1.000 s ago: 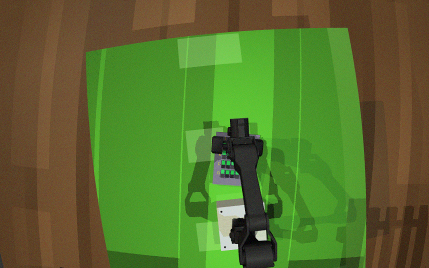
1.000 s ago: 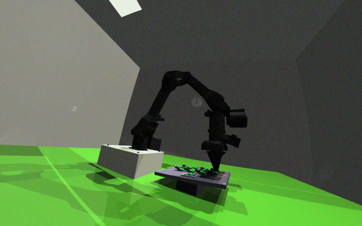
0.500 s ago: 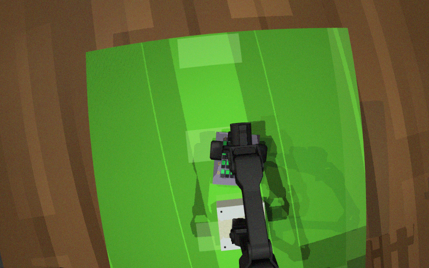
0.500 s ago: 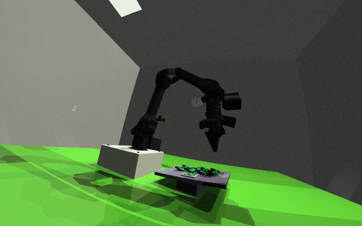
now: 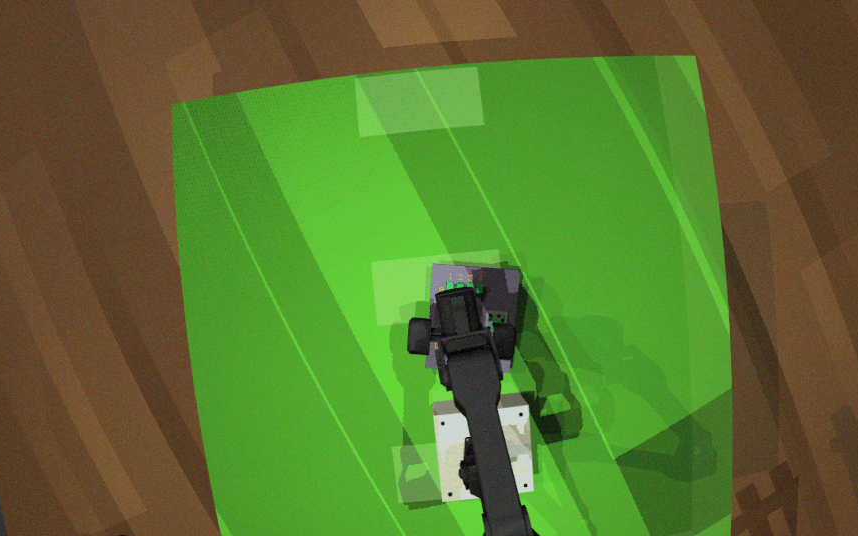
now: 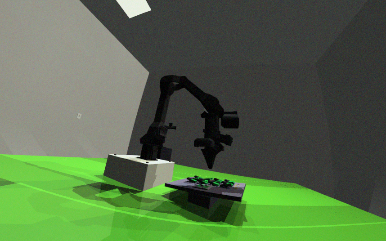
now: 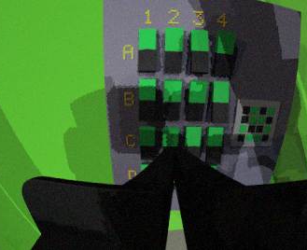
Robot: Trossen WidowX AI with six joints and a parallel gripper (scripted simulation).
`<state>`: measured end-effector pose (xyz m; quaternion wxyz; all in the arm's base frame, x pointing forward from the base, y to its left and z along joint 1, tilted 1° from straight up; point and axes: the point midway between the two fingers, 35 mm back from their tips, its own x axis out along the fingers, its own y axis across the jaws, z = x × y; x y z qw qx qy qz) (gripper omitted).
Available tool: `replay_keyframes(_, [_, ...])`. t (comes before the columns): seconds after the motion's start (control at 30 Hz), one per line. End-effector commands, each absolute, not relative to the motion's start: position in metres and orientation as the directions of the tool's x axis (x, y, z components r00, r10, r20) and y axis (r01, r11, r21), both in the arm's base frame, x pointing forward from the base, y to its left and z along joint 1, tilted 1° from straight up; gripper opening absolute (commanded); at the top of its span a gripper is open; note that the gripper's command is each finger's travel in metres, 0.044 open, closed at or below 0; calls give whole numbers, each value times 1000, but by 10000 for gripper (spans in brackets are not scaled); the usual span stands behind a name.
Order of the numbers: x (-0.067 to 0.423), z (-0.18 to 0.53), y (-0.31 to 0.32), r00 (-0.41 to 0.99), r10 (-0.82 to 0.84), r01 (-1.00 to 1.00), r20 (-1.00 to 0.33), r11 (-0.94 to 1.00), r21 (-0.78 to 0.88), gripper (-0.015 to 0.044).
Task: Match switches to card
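Observation:
My gripper (image 6: 210,168) (image 7: 173,153) is shut and empty, its tips above the panel (image 5: 507,291) (image 6: 231,191) (image 7: 118,25) with a gap below. In the wrist view the tips overlap the near part of switch C2 (image 7: 170,132). Rows A to C show green far halves and dark near halves; row D is mostly hidden behind the fingers. Which halves are raised is hard to tell. The card (image 5: 497,317) (image 6: 203,186) (image 7: 257,124) reads, far row first: dark, green, dark, green; dark, green, green, dark; green, dark, dark, green; dark, green, green, dark.
The white base box (image 5: 517,452) (image 6: 125,171) stands on the arm's side of the panel. The panel is raised on a dark block (image 6: 199,199). The arm hides much of the grid in the top view. Shadows cross the panel.

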<state>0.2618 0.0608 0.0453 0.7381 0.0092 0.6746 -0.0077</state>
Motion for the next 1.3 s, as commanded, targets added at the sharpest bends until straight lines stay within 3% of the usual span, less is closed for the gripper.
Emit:
replay_keyframes(0.0, [259,35,60,73,1,26,-997,1000,3,0])
replay_keyframes(1.27, [261,11,60,73,1,26,-997,1000,3,0])
